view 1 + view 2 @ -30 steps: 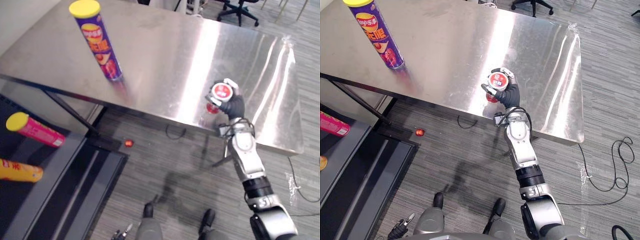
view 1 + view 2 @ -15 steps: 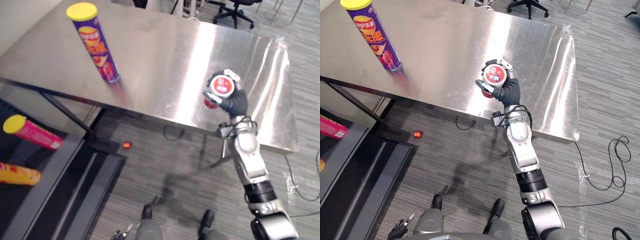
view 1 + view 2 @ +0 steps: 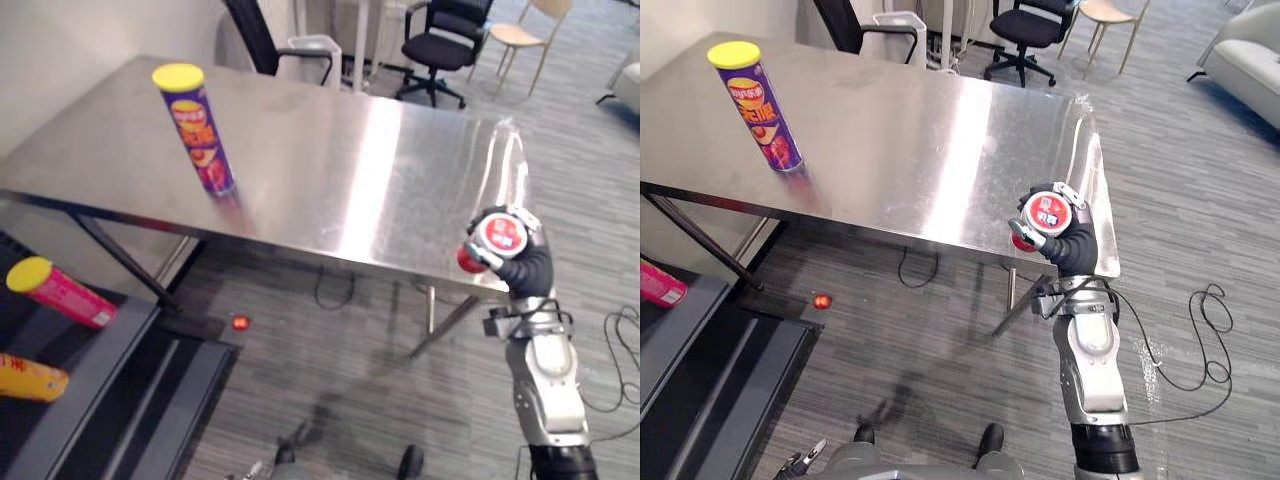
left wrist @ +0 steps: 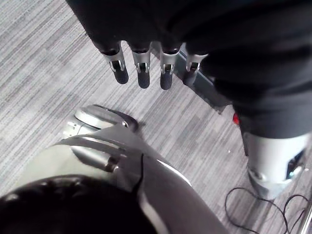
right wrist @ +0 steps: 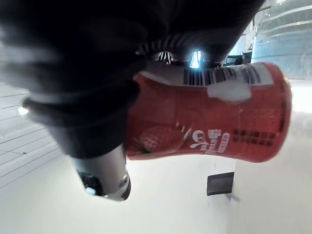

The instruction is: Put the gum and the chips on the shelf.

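gripping the red gum tub [image 3: 1050, 211] in curled fingers, the right hand [image 3: 1076, 250] is hovering by the table [image 3: 940, 150] corner; the left hand [image 4: 142, 66] is hanging slack, empty.

Floor: grey striped carpet [image 3: 1200, 180] is laid throughout.
Wall: a plain pale wall [image 3: 60, 40] is seen behind the table's left end.
Table: a long stainless steel table [image 3: 330, 150] is crossed by a bright band of reflected light.
Shelf: a dark grey shelf [image 3: 80, 400] is set low on the left.
Seating: a black office chair [image 3: 440, 45], a wooden chair [image 3: 520, 35] and a grey sofa [image 3: 1245, 60] are placed beyond the table.
Bin: a white bin [image 3: 318, 52] is stood behind the table.
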You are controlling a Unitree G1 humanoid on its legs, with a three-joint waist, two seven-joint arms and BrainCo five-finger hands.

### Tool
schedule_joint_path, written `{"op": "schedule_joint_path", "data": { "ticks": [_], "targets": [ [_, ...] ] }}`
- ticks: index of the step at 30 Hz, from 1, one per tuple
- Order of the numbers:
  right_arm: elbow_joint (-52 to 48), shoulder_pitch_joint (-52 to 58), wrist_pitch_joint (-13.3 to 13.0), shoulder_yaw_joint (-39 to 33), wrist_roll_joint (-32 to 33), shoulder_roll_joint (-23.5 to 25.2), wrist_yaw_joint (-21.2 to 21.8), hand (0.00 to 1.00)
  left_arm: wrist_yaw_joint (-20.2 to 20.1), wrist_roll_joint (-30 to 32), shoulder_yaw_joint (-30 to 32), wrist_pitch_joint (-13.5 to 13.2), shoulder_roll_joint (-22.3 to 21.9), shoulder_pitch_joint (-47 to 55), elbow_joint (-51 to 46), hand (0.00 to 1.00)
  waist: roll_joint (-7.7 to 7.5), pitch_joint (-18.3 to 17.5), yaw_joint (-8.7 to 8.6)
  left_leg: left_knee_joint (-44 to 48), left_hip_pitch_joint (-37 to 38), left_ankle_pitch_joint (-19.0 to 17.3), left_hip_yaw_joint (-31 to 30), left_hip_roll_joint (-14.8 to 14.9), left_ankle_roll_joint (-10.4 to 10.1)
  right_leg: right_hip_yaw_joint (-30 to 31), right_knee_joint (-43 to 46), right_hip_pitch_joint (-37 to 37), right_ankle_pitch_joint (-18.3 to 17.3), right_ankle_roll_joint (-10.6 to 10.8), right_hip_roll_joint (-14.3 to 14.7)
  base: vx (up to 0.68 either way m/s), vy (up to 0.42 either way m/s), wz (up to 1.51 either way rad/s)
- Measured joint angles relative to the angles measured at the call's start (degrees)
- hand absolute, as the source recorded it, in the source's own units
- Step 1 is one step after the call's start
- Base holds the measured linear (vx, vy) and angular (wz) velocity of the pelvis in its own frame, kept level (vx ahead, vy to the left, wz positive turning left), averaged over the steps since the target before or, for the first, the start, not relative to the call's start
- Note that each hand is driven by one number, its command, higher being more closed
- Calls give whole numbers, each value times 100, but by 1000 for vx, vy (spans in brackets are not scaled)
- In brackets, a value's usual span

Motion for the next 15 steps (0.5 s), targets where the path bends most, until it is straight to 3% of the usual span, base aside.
{"op": "schedule_joint_path", "data": {
  "ticks": [6, 11, 15],
  "targets": [
    [8, 150, 4, -75, 66, 0, 95, 100, -100, -103, 3, 77, -17, 83, 8, 0, 48, -126, 2, 34, 46, 3, 16, 0, -4, 34, 74, 2, -15, 2, -10, 2, -1, -1],
    [144, 81, 5, 63, 239, 3, 99, 100, -271, -362, -15, 111, -77, 77, 50, 0, 248, 58, 10, 919, -325, -327, -280, 89, -6, -56, 944, -161, -475, -21, -87, -40, 2, 13],
    [454, -198, 8, 460, 449, 3, 99, 100, -311, -499, -79, 108, -127, 62, 0, 0, 338, 185, 30, 663, -720, -13, -930, 82, -85, -708, 1136, -249, -675, -127, -111, -125, -83, 86]
  ]
}}
